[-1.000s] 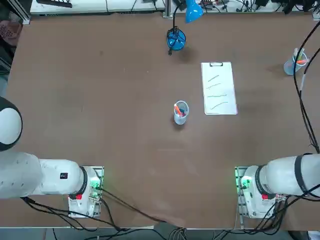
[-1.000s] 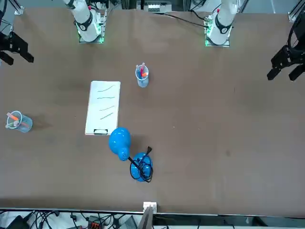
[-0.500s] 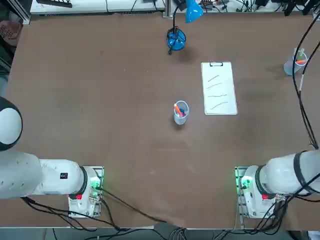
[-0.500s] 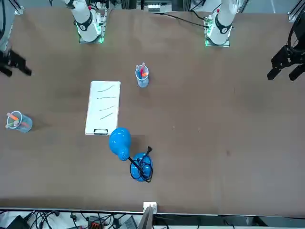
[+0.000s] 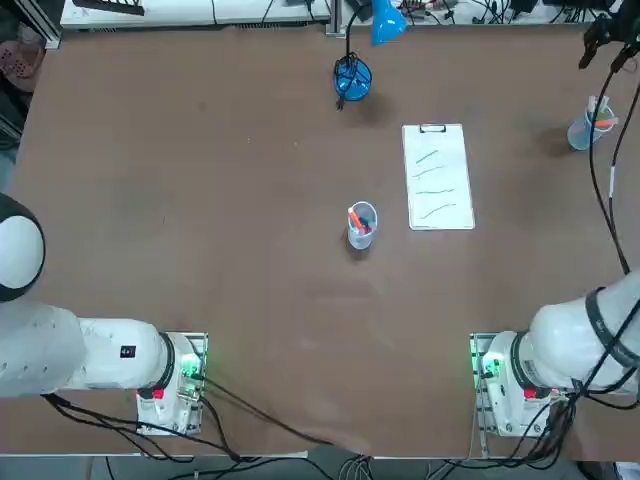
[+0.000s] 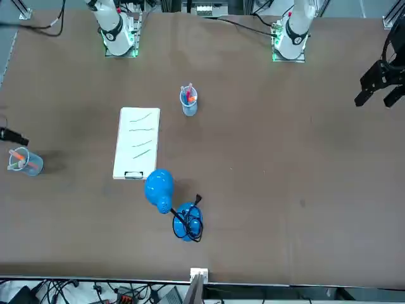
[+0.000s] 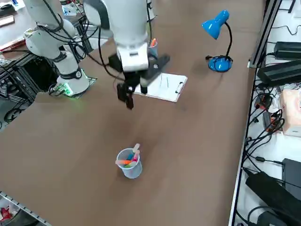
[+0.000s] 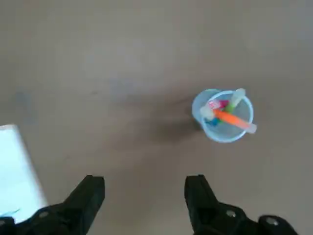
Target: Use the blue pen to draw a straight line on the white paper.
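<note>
Brown tabletop [image 5: 200, 200] underneath everything; white paper [image 5: 437, 177] flat on it, dark clip on the short edge away from the robot, a few slanted strokes on the sheet; right gripper [image 7: 129, 98] out past the paper's right-hand long edge, hanging above bare tabletop between the paper and a clear cup [image 7: 129, 163], pointing down; jaws spread wide, nothing between them, touching nothing; fingers [image 8: 91, 195] short of the cup, a corner of the paper just beside them in the wrist view; blue pen [image 8: 212, 121] apparently the light-blue sliver in that cup, well apart from the paper, among orange and red pens, hard to tell for sure; second cup [image 5: 361, 224] of pens near the paper's opposite long edge; blue desk lamp [image 5: 352, 76] beyond the paper's clip end.
</note>
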`<move>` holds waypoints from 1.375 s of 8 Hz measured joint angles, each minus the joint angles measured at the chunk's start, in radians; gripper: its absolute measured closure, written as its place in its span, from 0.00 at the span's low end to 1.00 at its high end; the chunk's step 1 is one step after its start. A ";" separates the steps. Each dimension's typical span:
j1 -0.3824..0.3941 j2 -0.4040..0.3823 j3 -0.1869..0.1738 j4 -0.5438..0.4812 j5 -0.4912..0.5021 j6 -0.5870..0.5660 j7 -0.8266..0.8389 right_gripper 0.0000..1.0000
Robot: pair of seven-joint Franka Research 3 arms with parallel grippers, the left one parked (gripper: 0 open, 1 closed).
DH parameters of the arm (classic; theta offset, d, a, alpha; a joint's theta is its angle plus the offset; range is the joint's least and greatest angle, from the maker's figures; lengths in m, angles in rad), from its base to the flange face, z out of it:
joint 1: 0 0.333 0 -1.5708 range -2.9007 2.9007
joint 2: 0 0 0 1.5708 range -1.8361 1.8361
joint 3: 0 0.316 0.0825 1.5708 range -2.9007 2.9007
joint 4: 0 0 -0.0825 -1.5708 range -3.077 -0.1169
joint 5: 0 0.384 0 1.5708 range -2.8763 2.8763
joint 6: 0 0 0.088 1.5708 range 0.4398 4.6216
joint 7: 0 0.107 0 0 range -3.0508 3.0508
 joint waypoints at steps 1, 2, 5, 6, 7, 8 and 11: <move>0.001 0.058 -0.019 0.019 -0.018 0.030 0.036 0.02; 0.002 0.109 -0.045 0.036 -0.025 0.048 0.064 0.04; 0.000 0.215 -0.097 0.052 -0.026 0.111 0.164 0.08; 0.002 0.238 -0.097 0.055 -0.026 0.133 0.204 0.11; 0.004 0.255 -0.097 0.062 -0.036 0.149 0.223 0.13; 0.004 0.267 -0.098 0.076 -0.052 0.152 0.230 0.13; 0.003 0.276 -0.104 0.091 -0.068 0.153 0.234 0.14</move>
